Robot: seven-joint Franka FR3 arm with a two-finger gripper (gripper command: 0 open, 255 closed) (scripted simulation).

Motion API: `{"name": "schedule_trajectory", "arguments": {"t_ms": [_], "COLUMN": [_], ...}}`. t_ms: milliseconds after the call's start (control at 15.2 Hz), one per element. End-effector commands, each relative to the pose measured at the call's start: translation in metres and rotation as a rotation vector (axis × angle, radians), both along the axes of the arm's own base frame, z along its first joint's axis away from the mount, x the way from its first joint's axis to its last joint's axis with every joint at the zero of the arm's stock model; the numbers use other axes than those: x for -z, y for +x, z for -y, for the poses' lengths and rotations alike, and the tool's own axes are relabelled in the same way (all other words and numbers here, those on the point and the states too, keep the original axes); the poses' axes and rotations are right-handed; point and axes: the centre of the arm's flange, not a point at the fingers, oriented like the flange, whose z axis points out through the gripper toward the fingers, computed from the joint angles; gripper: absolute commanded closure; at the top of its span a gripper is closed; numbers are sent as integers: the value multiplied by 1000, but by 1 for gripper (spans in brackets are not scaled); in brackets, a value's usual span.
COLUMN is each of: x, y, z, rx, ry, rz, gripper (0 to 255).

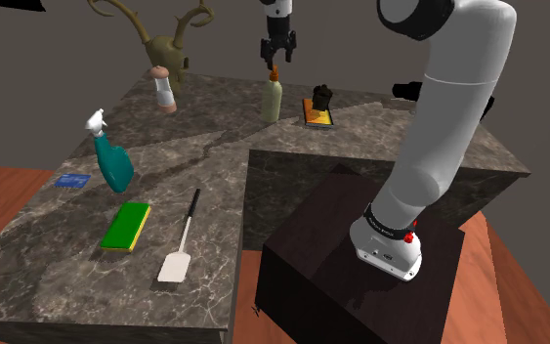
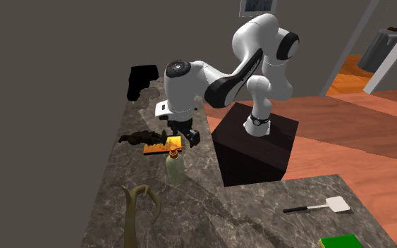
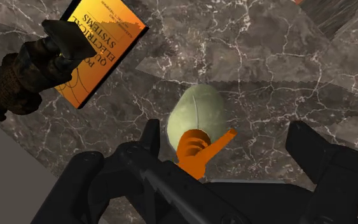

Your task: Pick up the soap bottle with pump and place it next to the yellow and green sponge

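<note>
My pincer is wide open w/ nothing in it, hanging right over the bottle. The bottle stands upright toward the back of the counter, well apart from the sponge at the front. In the wrist view the orange pump sits btwn my fingers but off-centre, close to one; can't tell if it touches.

Risks, imo:
- If I close like this, the near finger hits first & shoves the top sideways, so the bottle could tip.
- If I clamp just the pump, it's narrow & the spout sticks out, so the grip may slip or twist. Lower down, on neck/body, looks safer.
- The book w/ a dark figurine is just beside, so a toppled bottle may land there.
- The spray is behind the sponge & the spatula to its right, so the drop spot is best left or in front.
</note>
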Motion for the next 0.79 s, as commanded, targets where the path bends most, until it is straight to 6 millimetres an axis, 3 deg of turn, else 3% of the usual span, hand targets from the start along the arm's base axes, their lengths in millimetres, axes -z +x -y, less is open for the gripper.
{"name": "schedule_trajectory", "arguments": {"t_ms": [0, 132, 726], "x": [10, 19, 58], "y": [21, 40, 35], "z": [9, 19, 24], "rx": [-4, -7, -7], "ry": [-12, -22, -22], "rz": [-5, -10, -10], "gripper": [0, 0, 0]}}
